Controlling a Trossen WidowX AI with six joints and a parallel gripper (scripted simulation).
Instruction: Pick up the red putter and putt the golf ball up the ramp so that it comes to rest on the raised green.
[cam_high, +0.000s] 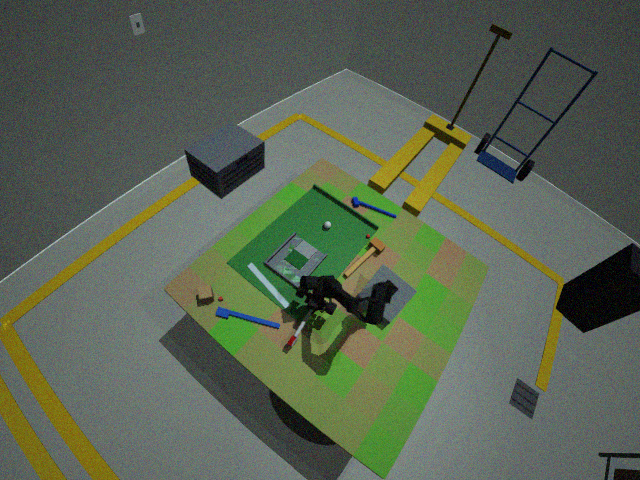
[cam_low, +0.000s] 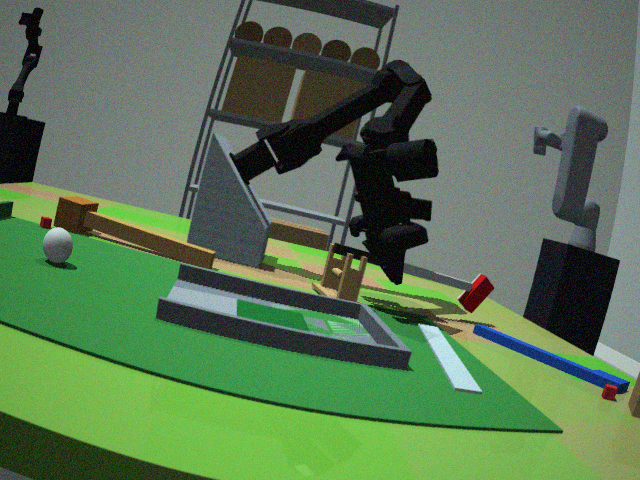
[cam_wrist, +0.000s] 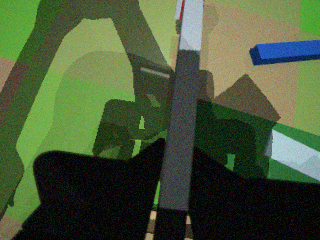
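Observation:
The red putter, with a red head (cam_low: 476, 293) (cam_high: 291, 341) and a grey and white shaft (cam_wrist: 185, 100), lies in my gripper (cam_wrist: 172, 145) (cam_low: 397, 279), which is shut on the shaft. The wrist view shows the shaft running between the fingers, head end away from me. Whether the head touches the table is unclear. The white golf ball (cam_high: 327, 225) (cam_low: 57, 244) rests on the green mat (cam_high: 279, 222) (cam_low: 103, 310), well away from the gripper. Between them stands a grey-walled frame (cam_low: 279, 338) with a pale ramp (cam_low: 204, 300) at its ball end and a green patch (cam_low: 271, 313) inside.
A wooden stand (cam_low: 350, 279) is beside the gripper. A white strip (cam_high: 267, 285) (cam_low: 449, 359) (cam_wrist: 295, 152) lies on the mat near a blue club (cam_high: 248, 317) (cam_low: 547, 357) (cam_wrist: 287, 51). An orange mallet (cam_high: 364, 259) (cam_low: 149, 237) and another blue club (cam_high: 374, 207) lie beyond.

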